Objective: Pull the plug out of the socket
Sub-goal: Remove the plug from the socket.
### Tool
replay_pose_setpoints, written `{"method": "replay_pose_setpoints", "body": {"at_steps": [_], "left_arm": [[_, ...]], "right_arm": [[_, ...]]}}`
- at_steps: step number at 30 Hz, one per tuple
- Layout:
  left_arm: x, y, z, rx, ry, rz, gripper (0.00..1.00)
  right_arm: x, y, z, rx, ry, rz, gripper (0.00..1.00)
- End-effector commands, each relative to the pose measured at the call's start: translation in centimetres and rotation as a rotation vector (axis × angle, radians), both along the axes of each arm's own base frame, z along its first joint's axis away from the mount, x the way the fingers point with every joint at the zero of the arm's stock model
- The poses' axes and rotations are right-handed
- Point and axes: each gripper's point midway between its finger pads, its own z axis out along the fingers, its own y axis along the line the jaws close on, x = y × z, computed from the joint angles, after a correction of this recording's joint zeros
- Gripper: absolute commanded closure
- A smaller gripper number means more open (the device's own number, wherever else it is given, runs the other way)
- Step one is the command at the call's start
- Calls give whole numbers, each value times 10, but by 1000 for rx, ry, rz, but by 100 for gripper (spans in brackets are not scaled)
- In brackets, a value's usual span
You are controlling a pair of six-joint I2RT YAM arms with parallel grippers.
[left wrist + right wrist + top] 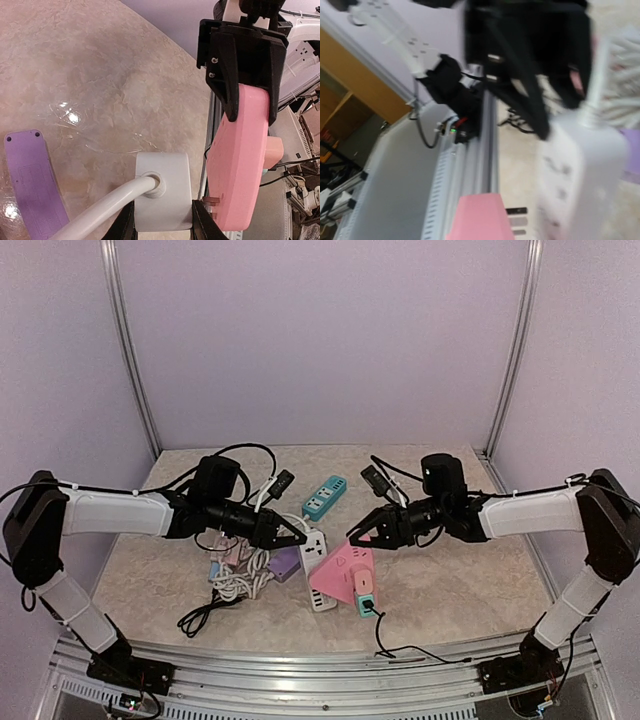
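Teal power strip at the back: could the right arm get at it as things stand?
Probably not yet: the right gripper is clamped on the pink plug. The teal power strip itself lies uncovered nearby.

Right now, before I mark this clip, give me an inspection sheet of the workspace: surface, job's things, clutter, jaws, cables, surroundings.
Surface: marbled beige table.
Job's things: pink plug beside the white power strip; its prongs show, apparently out of the socket.
Clutter: teal power strip, purple strip, teal adapter.
Grippers: left gripper jaws clamp the white power strip's end; right gripper jaws appear closed on the pink plug.
Cables: white cable bundle and black cable lie loose.
Surroundings: lilac walls, metal frame post.
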Motion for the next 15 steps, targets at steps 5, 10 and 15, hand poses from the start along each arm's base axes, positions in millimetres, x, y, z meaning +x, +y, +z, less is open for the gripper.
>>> {"method": "replay_pose_setpoints", "body": {"at_steps": [5,10,15], "left_arm": [[1,1,22,-60,-54,-21,78],[3,2,22,-62,-54,-15,78],[10,2,21,-53,-57,23,78]], "right_arm": [[-27,-8,49,101,-37,106,100],[-29,-10,55,91,-56,89,100],[-21,-11,59,74,-90,23,100]]}}
